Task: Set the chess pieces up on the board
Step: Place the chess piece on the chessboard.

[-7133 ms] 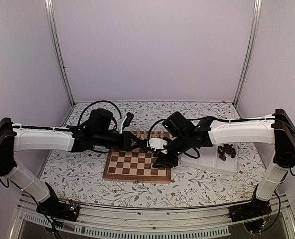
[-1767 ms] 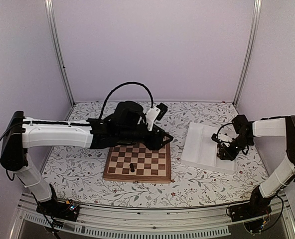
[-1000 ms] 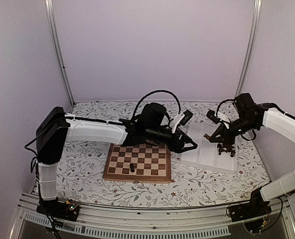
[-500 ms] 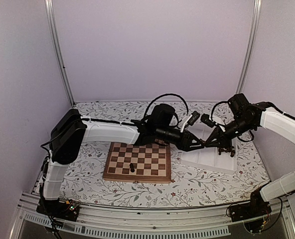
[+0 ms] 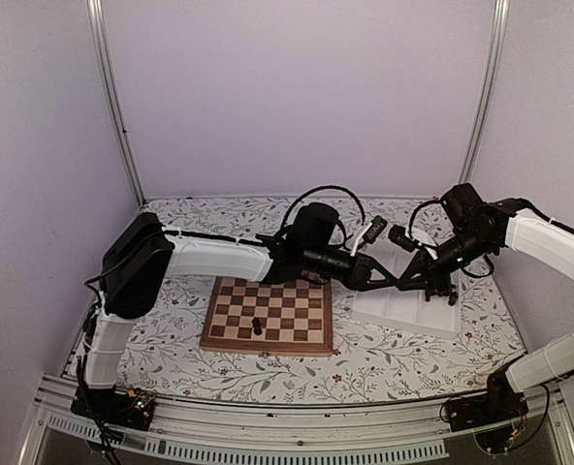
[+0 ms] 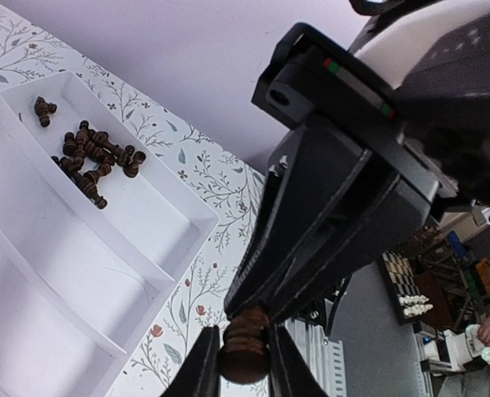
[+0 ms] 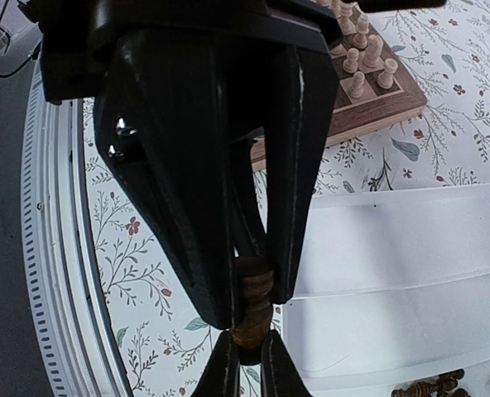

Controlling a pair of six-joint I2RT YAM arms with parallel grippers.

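Observation:
A dark brown chess piece (image 6: 245, 357) hangs in the air over the near left edge of the white tray (image 5: 394, 308). My left gripper (image 6: 245, 368) is shut on its wide base. From the other side my right gripper (image 7: 249, 357) is shut on the same piece (image 7: 252, 310). The two grippers meet tip to tip (image 5: 401, 281) in the top view. The board (image 5: 268, 341) lies to their left with one dark piece (image 5: 257, 326) standing on it. More dark pieces (image 6: 92, 153) lie heaped in the tray's far compartment.
Pale cream chessmen (image 7: 362, 51) stand along one edge of the board (image 7: 394, 103). The left arm (image 5: 219, 260) stretches across the board's far side. The metal rail (image 5: 268, 426) runs along the table's front edge.
The left arm swung right from over the board to the tray. The right gripper rose from the tray with a piece. The left jaws have closed on that piece.

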